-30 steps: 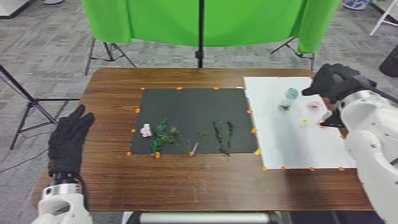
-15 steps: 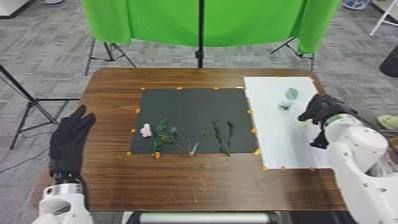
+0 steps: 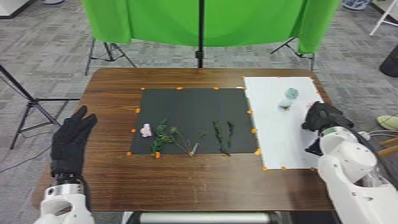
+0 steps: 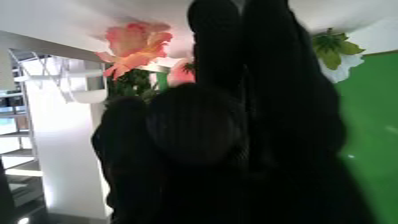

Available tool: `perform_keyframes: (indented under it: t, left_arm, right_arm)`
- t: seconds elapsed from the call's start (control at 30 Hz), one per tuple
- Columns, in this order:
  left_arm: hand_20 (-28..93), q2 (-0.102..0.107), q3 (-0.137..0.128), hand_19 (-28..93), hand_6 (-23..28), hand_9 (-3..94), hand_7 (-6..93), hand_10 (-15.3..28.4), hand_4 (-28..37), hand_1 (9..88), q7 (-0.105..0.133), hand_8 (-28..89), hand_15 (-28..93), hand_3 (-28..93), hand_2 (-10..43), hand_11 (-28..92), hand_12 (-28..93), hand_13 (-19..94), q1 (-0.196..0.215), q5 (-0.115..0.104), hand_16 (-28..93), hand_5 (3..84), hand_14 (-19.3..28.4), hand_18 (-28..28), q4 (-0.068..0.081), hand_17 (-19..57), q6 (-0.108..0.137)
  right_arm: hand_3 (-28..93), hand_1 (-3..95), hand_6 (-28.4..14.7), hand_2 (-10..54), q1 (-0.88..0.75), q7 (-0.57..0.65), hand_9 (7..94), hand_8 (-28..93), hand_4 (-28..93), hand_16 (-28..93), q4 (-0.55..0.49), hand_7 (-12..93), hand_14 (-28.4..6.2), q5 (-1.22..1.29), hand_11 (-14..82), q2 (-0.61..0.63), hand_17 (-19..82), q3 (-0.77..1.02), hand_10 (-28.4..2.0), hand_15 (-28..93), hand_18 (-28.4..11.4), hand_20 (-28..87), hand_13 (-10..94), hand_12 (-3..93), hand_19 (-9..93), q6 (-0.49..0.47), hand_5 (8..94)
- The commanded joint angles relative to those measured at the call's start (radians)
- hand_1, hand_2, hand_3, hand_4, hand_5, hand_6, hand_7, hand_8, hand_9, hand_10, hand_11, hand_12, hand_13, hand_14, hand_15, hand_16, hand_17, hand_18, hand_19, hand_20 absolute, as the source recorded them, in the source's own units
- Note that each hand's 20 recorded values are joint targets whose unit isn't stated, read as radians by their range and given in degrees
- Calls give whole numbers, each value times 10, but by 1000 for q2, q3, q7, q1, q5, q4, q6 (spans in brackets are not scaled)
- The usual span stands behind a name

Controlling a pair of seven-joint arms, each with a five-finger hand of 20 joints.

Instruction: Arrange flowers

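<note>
Head view: greenery (image 3: 162, 136) and pink bloom (image 3: 146, 130) on black mat (image 3: 182, 106), pale blooms (image 3: 291, 93) near tabletop's (image 3: 200, 185) right edge apparently unplaced, right hand's (image 3: 327, 118) fingers curled.

Gray carpet (image 3: 53, 65) — green backdrop (image 3: 151, 22), black stands (image 3: 37, 104)

The left arm (image 3: 64, 206) comes in from the bottom edge, and its robot hand (image 3: 68, 150) in black glove is laid out long, the fingers straight and a little apart, pointing forward. The right arm (image 3: 349, 162) is bent at the right side, and its robot hand (image 3: 327, 117) is farther forward than its wrist. In the right wrist view, long fingers (image 4: 271, 65) of this hand are curled.
</note>
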Motion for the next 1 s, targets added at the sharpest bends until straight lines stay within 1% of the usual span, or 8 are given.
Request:
perform_keyframes:
  t: [0.03,0.1,0.23,0.4,0.43,0.63,0.8,1.0]
  left_arm:
    - [191,-16,-2,19,56,446,47,136,-283,193,-3,-55,92,673,51,138,106,333,22,4,7,447,143,99,-3,75,-7]
    - [191,-14,-4,19,57,446,47,136,-283,194,-1,-56,92,673,51,138,107,333,25,2,7,447,143,99,-5,75,-7]
    - [191,-9,-7,19,56,446,48,136,-283,195,5,-55,93,672,51,138,107,334,27,-2,7,447,144,99,-6,75,1]
    - [191,-5,-8,19,57,446,47,135,-283,196,7,-56,93,673,49,139,108,335,29,-3,7,447,145,99,-8,75,1]
    - [191,-4,-5,19,57,446,48,136,-283,196,6,-55,93,672,49,139,108,335,24,-3,7,447,145,99,-5,75,-1]
    - [191,-3,1,19,57,447,49,136,-283,196,7,-55,94,672,49,140,108,337,15,-3,7,447,145,98,0,75,1]
    - [191,-2,17,19,57,447,48,135,-283,196,0,-55,94,670,49,140,109,338,-9,0,7,447,146,98,9,75,-1]
    - [191,4,26,19,57,446,48,136,-283,188,3,-56,94,668,53,140,109,338,-20,-6,7,447,145,98,16,75,0]
  right_arm:
    - [324,724,-1,-95,-35,-26,936,140,-43,296,6,177,-6,-23,152,19,687,-31,-81,584,-85,526,937,365,932,73,817]
    - [396,706,-2,-95,-22,-30,937,140,-99,292,-43,179,-4,-15,168,38,693,-24,-83,591,-83,529,937,359,932,96,825]
    - [416,702,-7,-95,66,-47,937,140,-105,290,-147,180,-3,8,171,84,696,-53,-83,596,-83,531,937,361,932,140,830]
    - [426,699,-7,-95,272,-82,937,141,-109,289,-210,180,-1,97,175,92,696,-213,-84,597,-82,534,937,361,932,130,832]
    - [427,698,-7,-95,315,-91,937,141,-109,289,-209,180,-1,115,176,82,696,-258,-84,597,-82,535,937,361,932,125,832]
    - [424,699,-5,-95,531,-150,937,142,-106,291,-60,181,1,197,176,-128,696,-508,-84,597,-80,536,937,361,932,28,831]
    - [422,699,-6,-95,549,-194,937,143,-106,293,88,181,1,113,171,-336,695,-586,-82,596,-79,538,937,365,932,-35,830]
    - [426,693,-1,-95,533,-228,937,143,-107,294,245,183,0,-42,168,-495,695,-597,-81,597,-79,539,937,367,932,-118,826]
